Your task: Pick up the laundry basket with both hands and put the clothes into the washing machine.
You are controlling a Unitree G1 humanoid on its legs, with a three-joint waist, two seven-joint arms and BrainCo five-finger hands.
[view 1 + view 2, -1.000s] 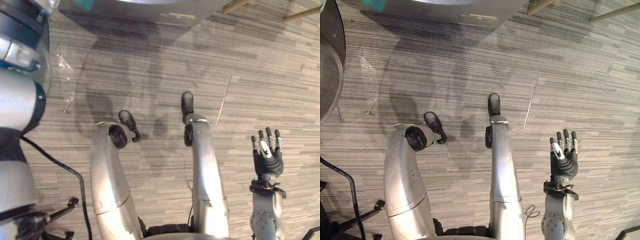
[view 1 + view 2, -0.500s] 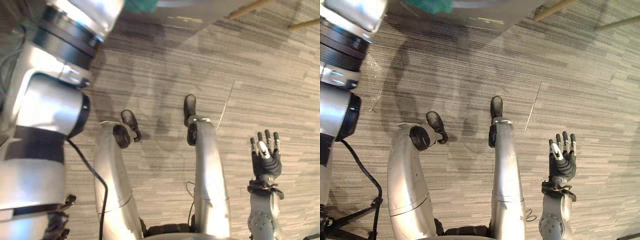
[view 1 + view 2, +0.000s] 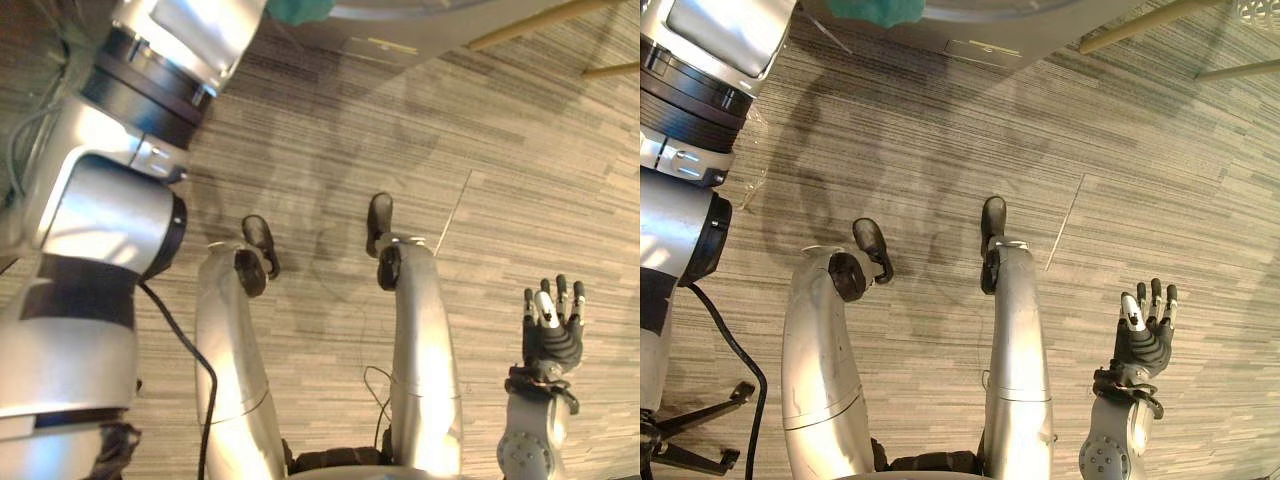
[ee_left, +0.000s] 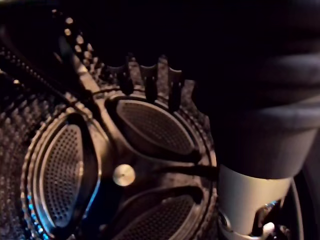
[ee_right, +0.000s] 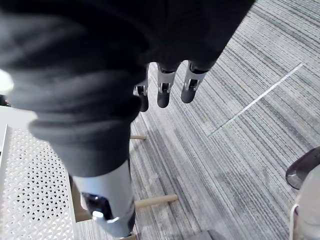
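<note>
The left arm rose along the left side of the head views toward the washer [image 3: 1040, 38], and its own wrist view looked into the dark drum [image 4: 65, 170], with perforated paddles around a small round hub [image 4: 123, 175]. The left hand [image 4: 150, 82] was inside that drum. Its fingers showed as dim, fairly straight silhouettes pointing at the back wall, apart from it, with the thumb set off to one side and nothing seen in their hold (the light in there was poor). Just right of the arm, at the top edge of the head views, a teal cloth [image 3: 875, 8] lay against the washer's grey front. Whether it hung in the opening or rested on the rim could not be told. Below the washer ran a grey striped floor [image 3: 940, 130] with a thin pale seam [image 3: 1068, 222] crossing it right of centre. Further right, low in the head views, the right hand [image 3: 1145, 335] was held up over the floor, well apart from the washer. Its fingers were straight and slightly spread, and it held nothing. Its wrist view showed those dark-tipped fingers [image 5: 164, 92] hanging above the floor. At the far right two wooden legs [image 3: 1140, 28] slanted beside the washer, and a white perforated basket [image 5: 30, 180] stood next to them, with neither hand touching it.
</note>
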